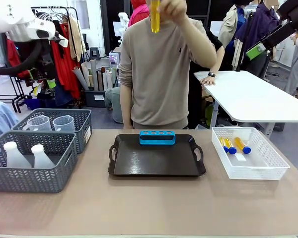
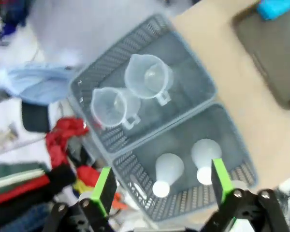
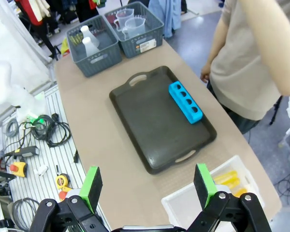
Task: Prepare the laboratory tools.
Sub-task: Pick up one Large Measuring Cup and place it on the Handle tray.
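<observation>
On worktop (image 1: 149, 208), centre: tray (image 1: 154, 161), rack (image 1: 157, 137) on its far edge. Left: near basket (image 1: 30, 173) holds two flasks (image 1: 15, 154); far basket (image 1: 83, 130) behind it, two beakers (image 1: 63, 124). Right: third basket (image 1: 258, 171), tubes (image 1: 241, 145) lying inside.

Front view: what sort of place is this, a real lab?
Probably not: it looks like a robot test room in a shared workspace. A clothes rack and a white table stand at the back, and cables with a red stop button lie by the worktable.

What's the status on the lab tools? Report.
Left gripper open high above the baskets; right gripper open, high. Rack empty on tray; person's hand holds one tube. Nothing in the way.
</observation>
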`<act>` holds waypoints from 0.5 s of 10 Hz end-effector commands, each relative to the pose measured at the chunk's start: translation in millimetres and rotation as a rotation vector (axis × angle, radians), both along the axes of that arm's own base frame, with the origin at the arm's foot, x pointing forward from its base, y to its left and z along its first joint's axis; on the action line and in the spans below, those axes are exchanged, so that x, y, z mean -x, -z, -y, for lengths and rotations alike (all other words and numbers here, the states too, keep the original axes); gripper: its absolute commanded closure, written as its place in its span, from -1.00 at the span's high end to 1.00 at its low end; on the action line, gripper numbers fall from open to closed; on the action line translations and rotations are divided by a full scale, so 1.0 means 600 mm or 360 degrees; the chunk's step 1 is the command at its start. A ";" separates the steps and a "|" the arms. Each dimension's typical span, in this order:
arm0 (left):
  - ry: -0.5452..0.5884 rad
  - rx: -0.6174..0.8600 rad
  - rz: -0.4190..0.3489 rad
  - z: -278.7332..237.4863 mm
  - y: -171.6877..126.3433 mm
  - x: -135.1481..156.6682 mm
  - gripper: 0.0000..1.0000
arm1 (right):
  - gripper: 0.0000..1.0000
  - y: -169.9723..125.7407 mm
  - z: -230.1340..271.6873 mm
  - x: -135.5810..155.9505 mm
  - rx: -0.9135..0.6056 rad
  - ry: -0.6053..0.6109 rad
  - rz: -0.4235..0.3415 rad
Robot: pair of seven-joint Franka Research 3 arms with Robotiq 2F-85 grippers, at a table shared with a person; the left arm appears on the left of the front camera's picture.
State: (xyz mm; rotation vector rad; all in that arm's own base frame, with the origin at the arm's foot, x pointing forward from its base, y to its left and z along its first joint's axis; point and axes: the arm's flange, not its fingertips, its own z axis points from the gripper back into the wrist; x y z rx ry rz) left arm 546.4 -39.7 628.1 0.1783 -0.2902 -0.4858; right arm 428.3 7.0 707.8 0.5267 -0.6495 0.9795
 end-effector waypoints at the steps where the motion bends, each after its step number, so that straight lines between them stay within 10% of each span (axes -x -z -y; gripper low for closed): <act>1: -0.0265 0.0020 -0.0060 -0.014 0.047 -0.039 1.00 | 1.00 -0.002 -0.001 0.001 -0.0012 -0.0011 0.0009; 5: -0.0509 0.0175 -0.0194 -0.064 0.184 -0.094 1.00 | 1.00 -0.002 -0.001 0.001 -0.0012 -0.0011 0.0009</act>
